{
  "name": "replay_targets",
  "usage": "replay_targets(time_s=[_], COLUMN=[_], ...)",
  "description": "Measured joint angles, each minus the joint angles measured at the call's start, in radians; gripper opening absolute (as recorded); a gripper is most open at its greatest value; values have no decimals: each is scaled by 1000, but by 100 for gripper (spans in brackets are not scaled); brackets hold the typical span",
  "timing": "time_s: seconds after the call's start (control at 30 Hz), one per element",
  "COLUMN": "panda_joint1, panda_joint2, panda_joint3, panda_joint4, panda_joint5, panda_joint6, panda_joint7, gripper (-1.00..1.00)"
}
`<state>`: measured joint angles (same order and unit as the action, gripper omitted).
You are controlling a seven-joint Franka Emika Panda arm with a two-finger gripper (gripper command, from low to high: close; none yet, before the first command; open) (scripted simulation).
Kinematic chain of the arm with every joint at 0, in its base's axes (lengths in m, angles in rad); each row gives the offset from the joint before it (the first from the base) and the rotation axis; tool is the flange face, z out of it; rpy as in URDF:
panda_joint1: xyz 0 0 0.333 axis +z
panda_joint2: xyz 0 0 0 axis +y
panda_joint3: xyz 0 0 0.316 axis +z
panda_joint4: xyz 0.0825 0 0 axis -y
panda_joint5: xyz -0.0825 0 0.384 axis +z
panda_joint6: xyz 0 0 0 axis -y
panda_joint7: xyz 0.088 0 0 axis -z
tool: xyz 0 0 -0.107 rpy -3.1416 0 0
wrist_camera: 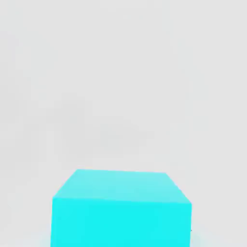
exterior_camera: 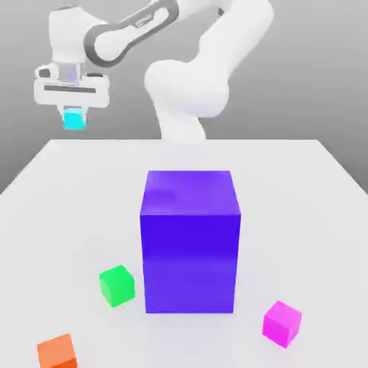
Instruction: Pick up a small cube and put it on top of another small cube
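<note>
The gripper [exterior_camera: 73,115] hangs high above the far corner of the white tabletop [exterior_camera: 302,187] on the exterior view's left, its fingers closed tight on a small cyan cube [exterior_camera: 73,118]. In the hand view that cyan cube [wrist_camera: 120,207] shows flat, smooth faces against plain pale ground.

A tall blue-purple block [exterior_camera: 190,241] stands in the middle of the tabletop, glossy and sharp-edged, and divides the near area. The green cube [exterior_camera: 116,284] sits just beside its lower corner on the exterior view's left, apart from it by a narrow gap. The magenta cube [exterior_camera: 282,323] rests on the tabletop near the front edge on the exterior view's right, apart from the block, with free surface around it. An orange cube [exterior_camera: 57,352] lies at the front edge on the exterior view's left. All the small cubes are plain, matte and alike in size. The far half of the tabletop lies bare.
</note>
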<state>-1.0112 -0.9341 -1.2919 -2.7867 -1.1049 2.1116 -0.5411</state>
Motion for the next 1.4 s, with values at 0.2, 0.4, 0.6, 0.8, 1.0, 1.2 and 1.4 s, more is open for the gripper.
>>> replay_targets(time_s=[0.2, 0.4, 0.6, 0.8, 1.0, 1.2, 1.4], panda_joint1=[-41, 104, 151, 67, -79, 4, 175], panda_joint2=[52, 12, -17, 8, 16, 6, 14], panda_joint3=[-285, -588, -661, -541, -360, -179, -2], panda_joint4=[21, 84, 104, 72, 16, 34, 72], panda_joint5=[-184, -415, -483, -387, -182, -29, 117], panda_joint6=[103, 167, 173, 147, 13, -84, -143], panda_joint7=[7, 108, 140, 91, -46, -29, 58], gripper=[-100, -100, 100, 100, 100, 100, 100])
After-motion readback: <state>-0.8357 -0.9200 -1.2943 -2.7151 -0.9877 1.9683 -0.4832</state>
